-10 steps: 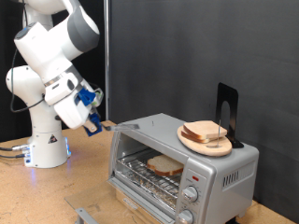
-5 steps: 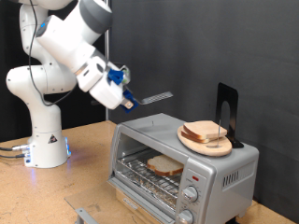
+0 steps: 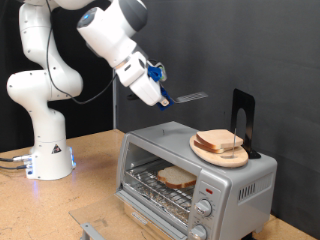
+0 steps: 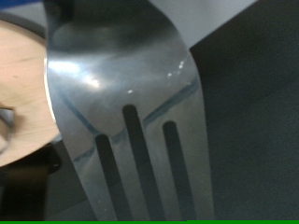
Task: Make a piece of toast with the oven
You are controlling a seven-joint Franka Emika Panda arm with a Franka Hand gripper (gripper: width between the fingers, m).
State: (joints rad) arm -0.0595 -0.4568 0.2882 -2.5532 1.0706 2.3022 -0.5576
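Holding a spatula (image 3: pixel 190 98) pinched in my gripper (image 3: pixel 160 88) above the oven (image 3: pixel 195 170), left of the plate's bread (image 3: pixel 220 142). One piece of toast (image 3: pixel 177 178) sits on the rack inside, door open. Best kept level, clear of the plate (image 3: pixel 205 153).

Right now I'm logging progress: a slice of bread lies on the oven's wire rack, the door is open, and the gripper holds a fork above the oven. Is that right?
Nearly. It is a metal spatula, not a fork, that the gripper holds above the oven; the wrist view shows a broad slotted blade. The piece of toast does lie on the rack.
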